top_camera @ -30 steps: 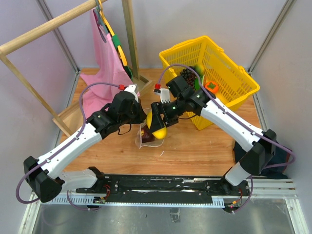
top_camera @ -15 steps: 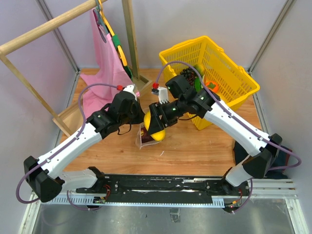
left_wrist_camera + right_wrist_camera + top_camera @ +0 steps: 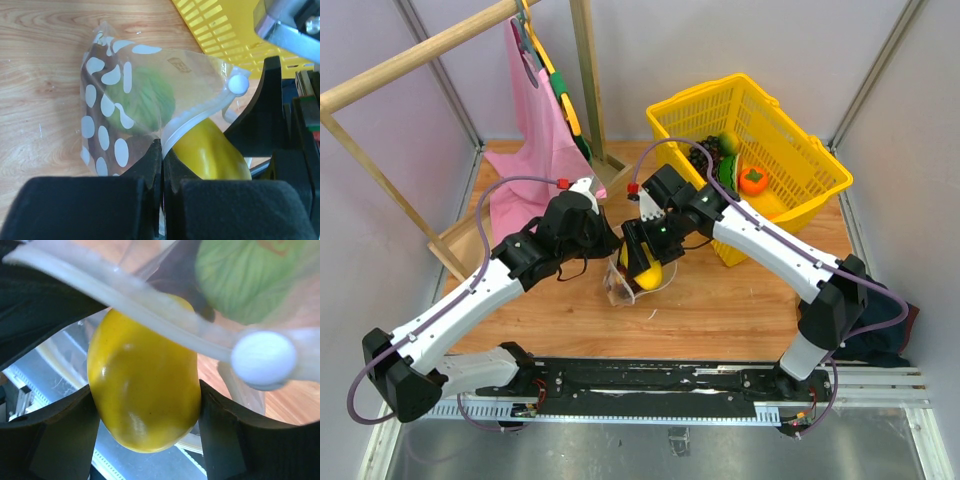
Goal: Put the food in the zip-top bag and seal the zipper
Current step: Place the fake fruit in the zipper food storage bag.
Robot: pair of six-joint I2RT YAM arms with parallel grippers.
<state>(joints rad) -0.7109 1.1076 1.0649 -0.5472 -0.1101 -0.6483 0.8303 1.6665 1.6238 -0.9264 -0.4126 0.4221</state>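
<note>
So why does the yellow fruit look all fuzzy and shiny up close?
Right wrist view: the lemon is very near the lens, so it looks soft, with pale glare spots; the zipper in front is blurred too. Left wrist view: the zip-top bag shows fairly crisp white dots. Top external view: evenly lit and sharp, just small.

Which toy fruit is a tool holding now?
The yellow lemon-like piece, clamped in the right tool at the mouth of the zip-top bag. The green melon sits inside it; the orange fruit lies in the yellow basket.
</note>
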